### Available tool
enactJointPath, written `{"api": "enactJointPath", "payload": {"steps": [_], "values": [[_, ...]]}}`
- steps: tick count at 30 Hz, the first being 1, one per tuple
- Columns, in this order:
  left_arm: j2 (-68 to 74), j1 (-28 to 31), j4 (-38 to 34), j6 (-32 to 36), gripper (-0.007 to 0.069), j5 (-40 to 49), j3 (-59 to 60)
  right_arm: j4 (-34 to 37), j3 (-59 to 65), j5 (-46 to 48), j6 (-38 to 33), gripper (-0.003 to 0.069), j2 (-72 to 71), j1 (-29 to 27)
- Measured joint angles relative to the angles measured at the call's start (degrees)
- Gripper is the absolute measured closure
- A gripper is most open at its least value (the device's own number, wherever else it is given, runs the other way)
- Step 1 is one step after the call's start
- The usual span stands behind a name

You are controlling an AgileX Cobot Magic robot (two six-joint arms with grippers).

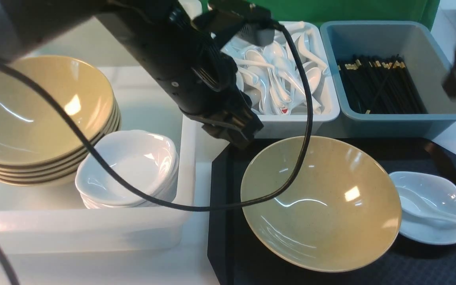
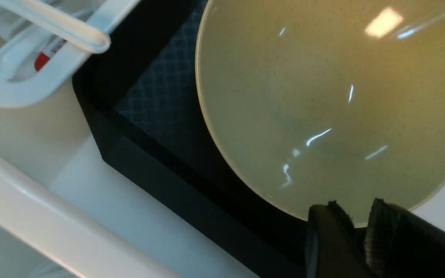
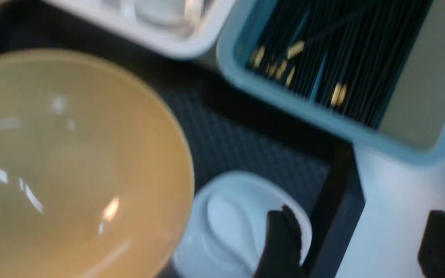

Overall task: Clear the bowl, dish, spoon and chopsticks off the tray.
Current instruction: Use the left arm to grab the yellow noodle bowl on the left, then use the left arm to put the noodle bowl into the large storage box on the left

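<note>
A black tray (image 1: 224, 245) sits on a white table, near and right of centre. On it rests a wide tan speckled bowl (image 1: 319, 202), upright and empty. Just right of the bowl, also on the tray, is a small white dish (image 1: 447, 193) with a white soup spoon (image 1: 430, 211) lying in it, handle pointing right.

The left gripper (image 2: 355, 210) is in the air above the bowl's far-left rim. Its jaws stand a narrow way apart with the rim showing in the gap. The right gripper (image 3: 359, 224) hovers over the tray's right edge, jaws wide and holding nothing.

Beyond the tray, a white bin (image 1: 295, 118) holds many soup spoons (image 1: 275, 79). To its right, a grey-blue bin (image 1: 410, 122) holds black chopsticks (image 1: 378, 85) with gold bands, one stick lying askew across the rest.

On the left, a white tub (image 1: 186, 158) holds a stack of tan bowls (image 1: 34, 118) and a stack of white dishes (image 1: 129, 170).
</note>
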Motion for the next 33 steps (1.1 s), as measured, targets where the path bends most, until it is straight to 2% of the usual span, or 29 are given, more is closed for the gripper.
{"api": "enactJointPath", "payload": {"steps": [5,10,13,17,19,20,22,23,25,27,29,33], "values": [[4.71,0.00,2.65,-2.75,0.0350,-4.09,-0.17,1.55,14.97,-0.11,0.52,0.0181,-4.32,0.00],[9.47,-1.52,3.57,-2.80,0.0218,-6.64,-0.17,2.12,21.98,-0.58,0.52,0.0182,-4.95,0.00],[12.42,-2.47,3.79,-3.79,0.0185,-9.67,-0.17,2.64,23.62,-0.68,0.52,0.0182,-4.99,0.00],[15.79,-2.87,4.03,-6.07,0.0177,-11.90,-0.21,3.39,23.73,-1.72,0.41,0.0182,-5.18,0.00],[17.87,-2.87,4.15,-7.56,0.0211,-12.52,-0.21,3.83,23.73,-3.13,0.35,0.0182,-5.45,0.00],[18.56,-2.87,4.21,-7.90,0.0267,-12.66,-0.21,4.01,23.79,-3.85,0.31,0.0182,-5.81,0.00],[18.88,-2.87,4.18,-8.14,0.0324,-12.71,-0.21,4.07,23.79,-4.21,0.26,0.0182,-6.20,0.00],[19.11,-2.87,4.23,-8.35,0.0424,-12.93,-0.21,4.12,23.84,-4.65,0.12,0.0182,-6.75,0.00],[19.12,-2.87,4.22,-8.49,0.0539,-13.33,-0.21,4.69,23.90,-5.00,-0.69,0.0182,-7.54,0.00],[19.00,-2.87,2.66,-8.67,0.0586,-14.34,-0.53,6.10,23.94,-5.00,-2.36,0.0189,-8.32,0.00],[18.79,-2.87,2.45,-8.67,0.0594,-14.41,-0.53,7.42,23.94,-5.06,-3.22,0.0196,-8.64,0.00],[15.60,-2.27,0.36,-8.04,0.0613,-13.17,-0.53,12.44,22.08,-4.03,-7.19,0.0286,-9.68,0.83]]}}
